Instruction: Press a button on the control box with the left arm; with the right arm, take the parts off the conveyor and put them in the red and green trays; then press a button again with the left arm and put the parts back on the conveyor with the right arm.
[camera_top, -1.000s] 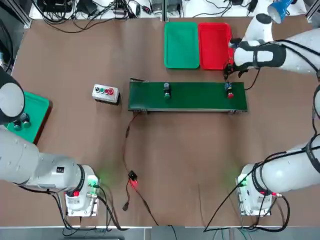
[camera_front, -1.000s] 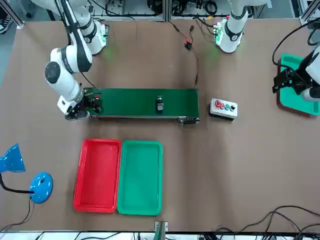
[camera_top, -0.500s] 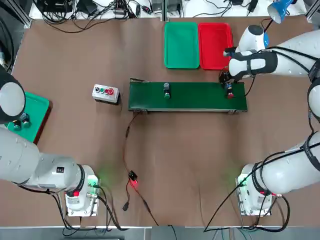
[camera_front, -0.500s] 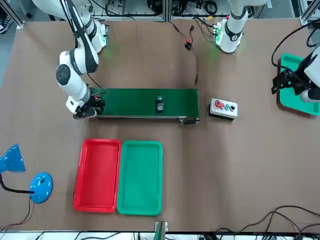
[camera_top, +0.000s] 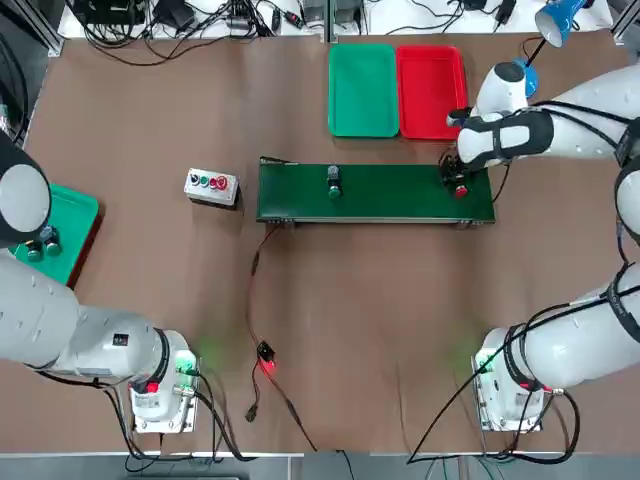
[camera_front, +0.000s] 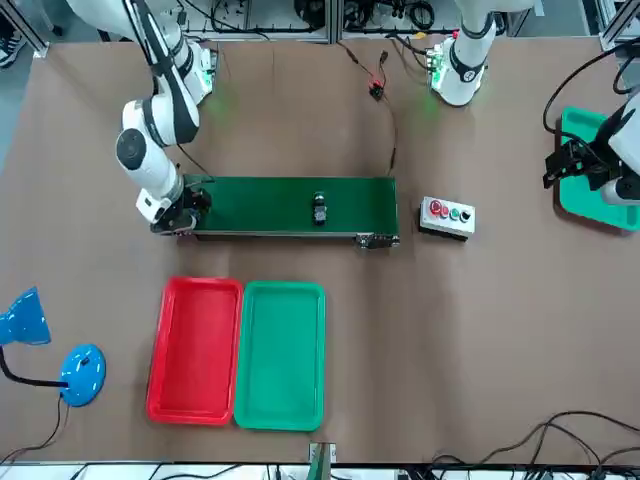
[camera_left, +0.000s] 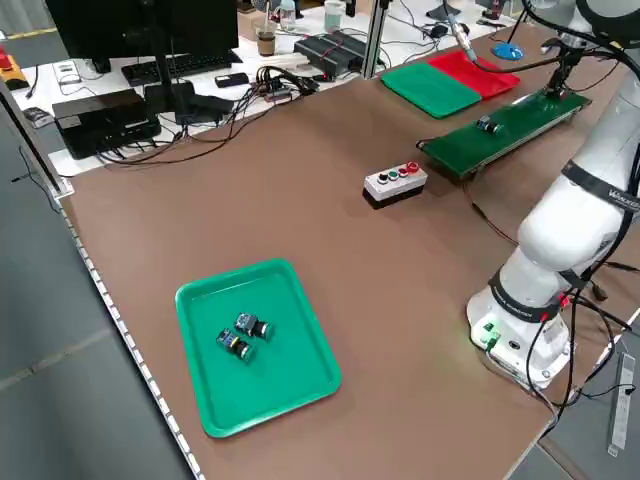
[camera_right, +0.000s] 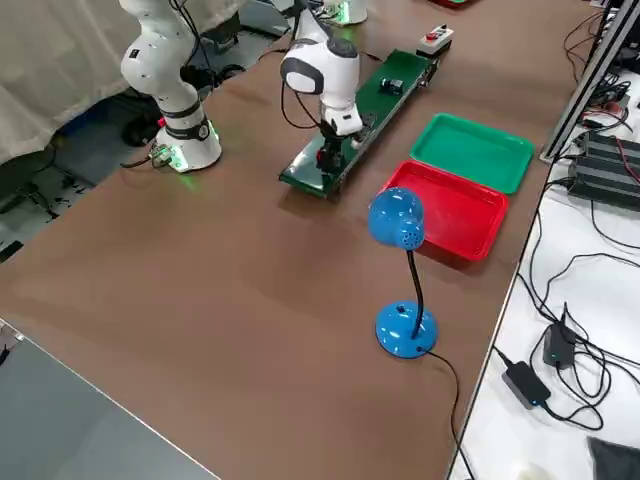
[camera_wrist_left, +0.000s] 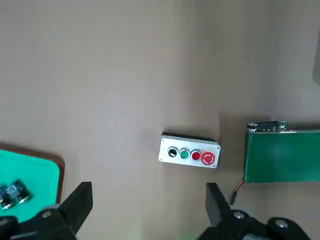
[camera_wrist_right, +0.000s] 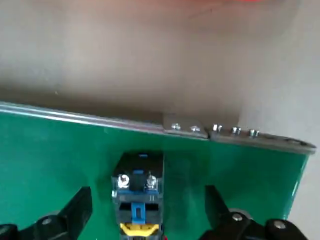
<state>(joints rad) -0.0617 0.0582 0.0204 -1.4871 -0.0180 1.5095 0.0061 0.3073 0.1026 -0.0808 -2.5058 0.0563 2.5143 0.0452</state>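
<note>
While the left arm (camera_top: 40, 320) stays parked at the table's left edge, we see its gripper (camera_wrist_left: 147, 210) hanging with jaws wide apart and holding nothing, high above the control box (camera_top: 211, 186), which sits just left of the conveyor (camera_top: 375, 192). Below that gripper lies a teal tray (camera_left: 257, 342) with two small parts in it (not the trays of the task). The right arm (camera_top: 560, 125) reaches over the conveyor's right end, and the right gripper (camera_wrist_right: 147, 212) is low over the belt with its fingers (camera_wrist_right: 75, 210) spread either side of the red-capped part (camera_wrist_right: 137, 200); we see a gap on both sides, so nothing is clamped. From overhead the gripper covers most of that part, so its red cap probably shows as the small red spot at the gripper's near edge. The green-capped part (camera_top: 334, 181) stands on the belt near its middle, well apart from the gripper. Beyond the conveyor, the green tray (camera_top: 362, 90) and the red tray (camera_top: 430, 90) lie side by side, touching along their long edges
</note>
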